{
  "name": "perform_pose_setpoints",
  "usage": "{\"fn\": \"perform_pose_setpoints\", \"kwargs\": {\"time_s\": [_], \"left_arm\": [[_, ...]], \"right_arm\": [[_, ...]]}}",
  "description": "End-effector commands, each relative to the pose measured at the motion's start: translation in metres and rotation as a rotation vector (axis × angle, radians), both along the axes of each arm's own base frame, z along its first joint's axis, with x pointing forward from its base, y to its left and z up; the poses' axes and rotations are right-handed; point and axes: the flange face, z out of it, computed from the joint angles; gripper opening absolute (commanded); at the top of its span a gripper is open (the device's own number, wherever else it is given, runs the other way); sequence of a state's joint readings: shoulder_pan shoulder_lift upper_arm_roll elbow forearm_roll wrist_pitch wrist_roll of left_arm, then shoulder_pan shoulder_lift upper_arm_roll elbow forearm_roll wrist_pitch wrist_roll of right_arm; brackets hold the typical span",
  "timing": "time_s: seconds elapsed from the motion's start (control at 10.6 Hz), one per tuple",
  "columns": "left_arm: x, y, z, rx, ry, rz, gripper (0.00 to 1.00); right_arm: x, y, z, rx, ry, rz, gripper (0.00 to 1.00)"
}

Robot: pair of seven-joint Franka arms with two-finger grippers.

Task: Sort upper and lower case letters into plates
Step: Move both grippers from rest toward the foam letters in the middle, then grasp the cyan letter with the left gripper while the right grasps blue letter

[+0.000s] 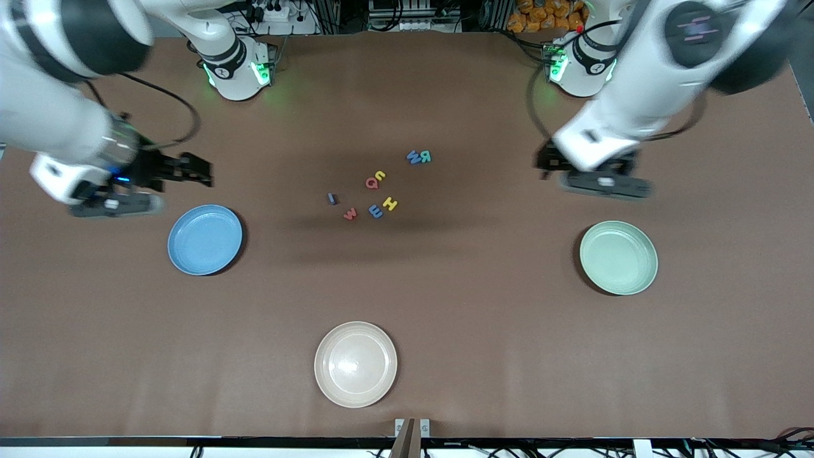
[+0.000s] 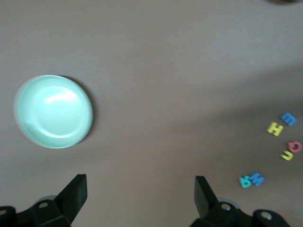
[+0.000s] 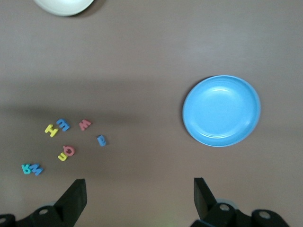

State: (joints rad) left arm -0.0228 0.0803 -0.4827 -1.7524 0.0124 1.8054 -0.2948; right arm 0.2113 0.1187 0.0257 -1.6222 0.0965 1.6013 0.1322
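Several tiny toy letters lie loose in the middle of the table: a teal R and blue M, a red Q, a yellow H, a blue E, a red w. The blue plate lies empty toward the right arm's end, the mint green plate empty toward the left arm's end. My right gripper hangs open and empty in the air beside the blue plate. My left gripper hangs open and empty beside the mint plate. Both wrist views show the letters.
A cream-beige plate lies empty near the table's front edge, nearer to the front camera than the letters; its rim shows in the right wrist view. The brown table is bare between the plates.
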Motion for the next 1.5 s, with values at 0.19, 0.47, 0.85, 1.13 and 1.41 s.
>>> {"fn": "perform_pose_setpoints", "kwargs": {"time_s": [0.19, 0.47, 0.85, 1.13, 1.41], "left_arm": [[-0.074, -0.094, -0.080, 0.010, 0.017, -0.143, 1.00], [-0.128, -0.145, -0.142, -0.003, -0.008, -0.412, 1.00], [-0.172, -0.182, -0.205, 0.097, -0.046, -0.865, 1.00], [-0.190, -0.202, -0.239, 0.089, -0.076, -1.028, 1.00], [-0.204, -0.217, -0.260, 0.025, -0.101, -1.077, 1.00]], "right_arm": [[-0.025, 0.055, -0.082, 0.009, -0.003, 0.086, 1.00], [-0.050, 0.090, -0.145, 0.030, -0.073, 0.132, 1.00], [-0.081, 0.117, -0.227, 0.029, -0.062, 0.163, 1.00], [-0.087, 0.122, -0.265, 0.017, -0.014, 0.114, 1.00], [-0.097, 0.139, -0.290, 0.008, 0.009, 0.074, 1.00]]}}
